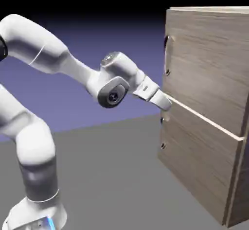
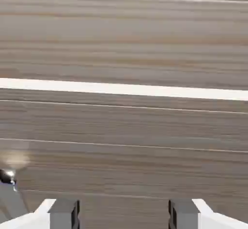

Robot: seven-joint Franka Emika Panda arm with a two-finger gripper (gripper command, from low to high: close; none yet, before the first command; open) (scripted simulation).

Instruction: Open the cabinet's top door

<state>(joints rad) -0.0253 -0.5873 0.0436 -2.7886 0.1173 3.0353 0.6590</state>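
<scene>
The gripper, fingers spread wide and holding nothing, is pressing close to the cabinet at the pale seam, well below the top door's handle; pushing on is risking a collision or catching the lower door.

The cabinet runs past the exterior view's right edge; the pincer tips are indistinct against it.

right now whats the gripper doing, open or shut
gripper: open, holding nothing, fingertips spread apart and facing the cabinet front near its pale seam.
</scene>
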